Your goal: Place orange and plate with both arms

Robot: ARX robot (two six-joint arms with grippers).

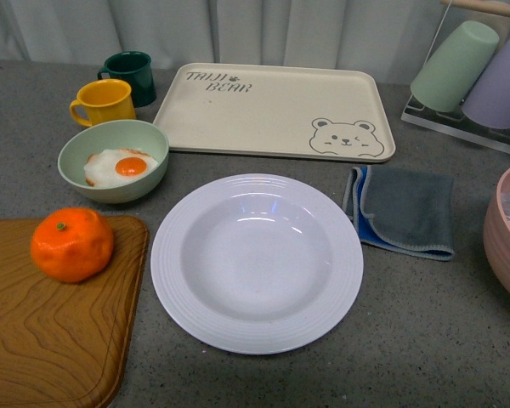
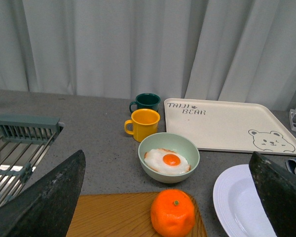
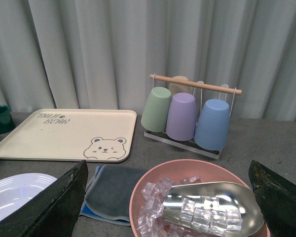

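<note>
The orange (image 1: 71, 244) sits on a wooden cutting board (image 1: 51, 331) at the front left. The white ridged plate (image 1: 257, 262) lies empty on the grey counter in the middle. Neither arm shows in the front view. In the left wrist view the left gripper (image 2: 170, 197) is open, above and behind the orange (image 2: 173, 213), with the plate's rim (image 2: 227, 197) beside one finger. The right gripper (image 3: 167, 202) is open over a pink bowl of ice; the plate's edge (image 3: 15, 195) shows at one side.
A pale green bowl with a fried egg (image 1: 113, 160), a yellow mug (image 1: 103, 101) and a dark green mug (image 1: 129, 76) stand back left. The beige bear tray (image 1: 276, 110), a grey cloth (image 1: 404, 211), a cup rack (image 1: 476, 72) and the pink ice bowl (image 1: 507, 229) with a metal scoop (image 3: 207, 205) lie behind and right. A dish rack (image 2: 19, 143) is far left.
</note>
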